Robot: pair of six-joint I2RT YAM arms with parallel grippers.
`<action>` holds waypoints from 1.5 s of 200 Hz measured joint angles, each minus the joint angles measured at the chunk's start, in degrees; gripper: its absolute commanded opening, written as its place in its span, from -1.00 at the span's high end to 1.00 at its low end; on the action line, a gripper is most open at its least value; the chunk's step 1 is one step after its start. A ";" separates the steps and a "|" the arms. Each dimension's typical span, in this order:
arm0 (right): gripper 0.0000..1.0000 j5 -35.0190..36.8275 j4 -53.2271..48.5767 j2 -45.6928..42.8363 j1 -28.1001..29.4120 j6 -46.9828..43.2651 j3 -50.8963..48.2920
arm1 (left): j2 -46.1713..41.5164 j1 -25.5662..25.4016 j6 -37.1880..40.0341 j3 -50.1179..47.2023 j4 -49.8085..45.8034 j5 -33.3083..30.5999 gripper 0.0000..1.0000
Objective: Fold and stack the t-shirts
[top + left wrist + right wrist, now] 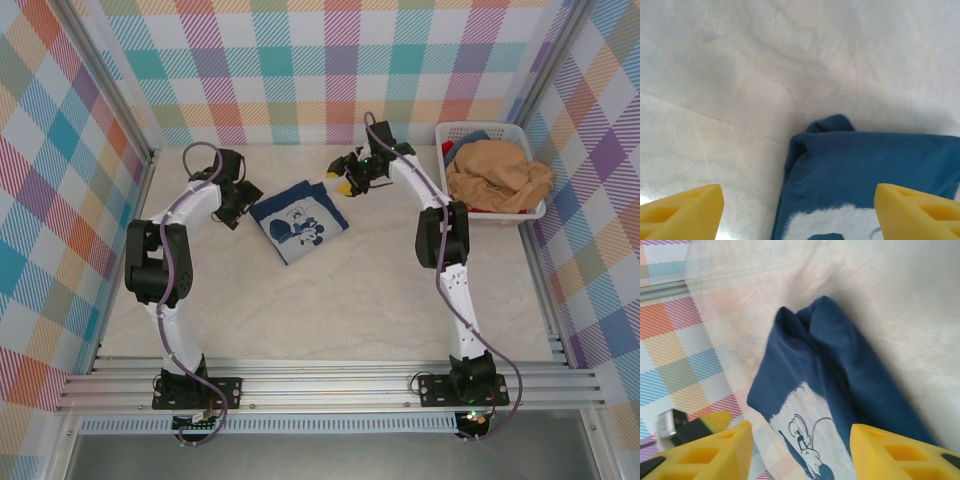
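A folded dark navy t-shirt [298, 222] with a whitish cartoon print lies flat on the table, towards the back and between the arms. My left gripper [243, 200] hovers at its left edge. In the left wrist view its yellow fingers [685, 212] stand wide apart over the shirt's corner [865, 165], holding nothing. My right gripper [345, 180] hangs just above the shirt's far right corner. It is open, and the shirt [810, 370] lies free below its fingertips [900, 452]. A tan-orange t-shirt [497, 172] sits crumpled in the basket.
The white slotted basket [497, 126] stands at the back right against the wall, with blue and red cloth under the tan shirt. Plaid walls [300, 70] close in the back and both sides. An aluminium rail [320, 385] runs along the near edge.
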 measured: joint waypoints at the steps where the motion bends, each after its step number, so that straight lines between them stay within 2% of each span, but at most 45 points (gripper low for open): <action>1: 0.11 0.20 -0.13 -0.31 0.00 -0.09 -0.26 | -0.07 0.00 0.04 0.11 0.00 0.00 -0.50; 9: 0.19 1.25 -0.63 -1.75 0.04 -1.01 -1.81 | -0.63 0.00 0.33 0.09 0.44 0.13 -0.41; 23: 0.34 2.71 -1.14 -4.48 0.17 -2.43 -4.24 | -2.43 -0.26 0.59 -1.70 2.58 1.20 -0.09; 35: 0.35 3.56 -0.70 -7.21 0.44 -3.32 -7.61 | -3.87 -0.68 1.31 -3.21 3.30 2.86 0.02; 56: 0.19 4.85 0.72 -11.89 1.62 -4.33 -15.32 | -3.65 -1.88 2.08 -2.32 1.88 3.82 0.01; 73: 0.17 6.19 0.68 -12.92 2.51 -5.07 -18.27 | -3.52 -1.92 2.78 -2.29 1.55 4.61 -0.21; 84: 0.18 7.21 0.59 -12.81 3.08 -6.10 -19.10 | -3.15 -1.51 3.52 -2.29 1.79 5.38 -0.26; 112: 0.17 7.87 0.04 -11.56 3.54 -9.31 -18.05 | 0.57 0.13 5.73 -1.38 3.19 9.03 -0.27; 138: 0.12 8.37 -1.07 -7.56 3.43 -12.57 -12.94 | 5.57 0.76 7.61 -0.55 3.52 10.78 -0.25; 151: 0.10 8.90 -2.23 -5.20 3.43 -13.92 -10.19 | 7.21 0.76 7.98 -0.55 3.56 10.99 -0.16; 179: 0.09 9.35 -4.28 -2.62 3.39 -15.10 -8.87 | 8.96 0.76 8.44 0.59 4.70 11.89 0.31; 190: 0.09 9.33 -5.05 -2.05 3.39 -15.23 -8.90 | 9.20 0.76 8.98 1.62 5.29 12.11 0.43; 218: 0.10 8.41 -5.20 -1.55 3.50 -14.95 -9.49 | 9.20 0.39 9.07 3.69 7.08 12.37 0.48; 267: 0.42 5.95 -0.52 -5.20 3.67 -11.67 -19.06 | 7.87 -1.33 10.32 6.25 7.26 12.61 0.52; 300: 0.52 4.94 1.66 -6.71 3.96 -9.81 -23.17 | 8.59 -2.34 11.45 11.69 6.86 14.29 0.52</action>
